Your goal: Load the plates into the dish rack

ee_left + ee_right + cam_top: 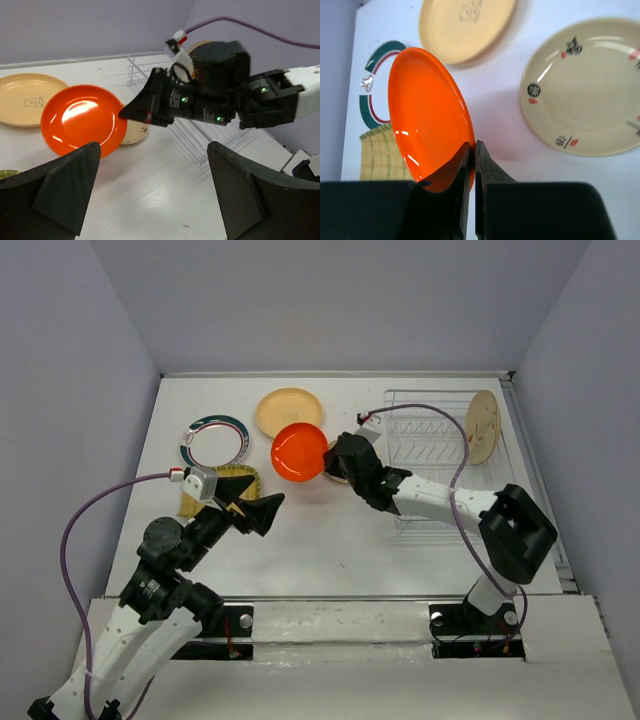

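Observation:
My right gripper [333, 454] is shut on the rim of the small orange-red plate [298, 451] and holds it tilted just above the table, left of the dish rack [430, 425]. In the right wrist view the fingertips [472, 146] pinch the plate's edge [427, 115]. A speckled beige plate [482, 427] stands upright in the rack's far right end. The cream plate with designs [585, 85] lies flat under the right arm. My left gripper [262, 512] is open and empty over bare table [155, 195], facing the orange plate [82, 120].
The peach plate [290, 412] lies at the back centre. The white plate with a green-red rim [213, 441] lies at the back left. The yellow patterned plate [228, 483] lies partly hidden behind the left gripper. Walls stand on three sides.

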{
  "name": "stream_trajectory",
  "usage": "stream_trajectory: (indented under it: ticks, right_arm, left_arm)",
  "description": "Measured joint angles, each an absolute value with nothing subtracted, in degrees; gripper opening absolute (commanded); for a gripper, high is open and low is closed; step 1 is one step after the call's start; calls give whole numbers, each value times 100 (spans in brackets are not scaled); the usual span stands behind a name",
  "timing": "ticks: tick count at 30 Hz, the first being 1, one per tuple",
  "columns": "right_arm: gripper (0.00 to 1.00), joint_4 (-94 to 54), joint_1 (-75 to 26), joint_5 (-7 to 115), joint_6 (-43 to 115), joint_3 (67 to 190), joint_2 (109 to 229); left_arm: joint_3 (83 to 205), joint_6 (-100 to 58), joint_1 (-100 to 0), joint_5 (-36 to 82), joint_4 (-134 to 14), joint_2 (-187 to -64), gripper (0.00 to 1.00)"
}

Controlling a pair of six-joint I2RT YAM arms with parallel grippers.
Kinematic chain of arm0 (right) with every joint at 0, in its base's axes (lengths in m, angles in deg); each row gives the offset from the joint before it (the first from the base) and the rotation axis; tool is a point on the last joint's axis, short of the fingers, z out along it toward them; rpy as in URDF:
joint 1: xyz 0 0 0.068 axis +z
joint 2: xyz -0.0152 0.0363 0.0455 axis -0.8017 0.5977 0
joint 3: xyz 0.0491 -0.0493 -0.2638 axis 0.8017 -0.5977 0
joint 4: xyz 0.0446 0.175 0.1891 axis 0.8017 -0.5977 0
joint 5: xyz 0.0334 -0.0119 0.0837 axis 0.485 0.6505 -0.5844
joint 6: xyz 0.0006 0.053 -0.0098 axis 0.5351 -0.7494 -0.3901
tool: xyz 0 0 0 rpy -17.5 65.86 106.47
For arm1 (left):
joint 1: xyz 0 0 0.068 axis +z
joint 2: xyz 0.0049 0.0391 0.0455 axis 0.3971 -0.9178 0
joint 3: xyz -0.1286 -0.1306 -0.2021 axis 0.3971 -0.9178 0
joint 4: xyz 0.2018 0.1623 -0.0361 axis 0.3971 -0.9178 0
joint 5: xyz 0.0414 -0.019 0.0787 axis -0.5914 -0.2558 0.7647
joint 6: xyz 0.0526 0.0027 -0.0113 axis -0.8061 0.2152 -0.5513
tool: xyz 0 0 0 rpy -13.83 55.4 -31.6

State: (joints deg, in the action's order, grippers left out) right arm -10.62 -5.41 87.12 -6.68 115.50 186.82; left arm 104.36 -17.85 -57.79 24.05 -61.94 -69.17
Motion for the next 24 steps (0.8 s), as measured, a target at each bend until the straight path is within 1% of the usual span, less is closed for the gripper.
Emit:
stream_trajectory:
  ticks: [6,10,15,17,19,24]
  right_arm:
    - [7,-1519,-638,9579,821,11749,17421]
    - [7,-1895,-1226,10290,1927,12088,16923]
    - [7,-2376,-2380,11214,3240,12318,16627]
    - [7,-2505,-2646,11726,3903,12346,16584]
    - [7,-2551,-2804,11975,4296,12346,16540]
    - [7,-2547,-3232,12228,5260,12346,16313]
  left_arm:
    - [10436,-1785,-5779,2381,-6190,-6834,99]
    - [10436,-1785,-5776,2344,-6190,-6797,99]
    - [10436,-1783,-5776,2289,-6183,-6712,99]
    - [10436,-1785,-5776,2265,-6159,-6690,99]
    - [10436,-1785,-5776,2259,-6153,-6690,99]
    - [10436,-1785,-5779,2235,-6153,-6690,99]
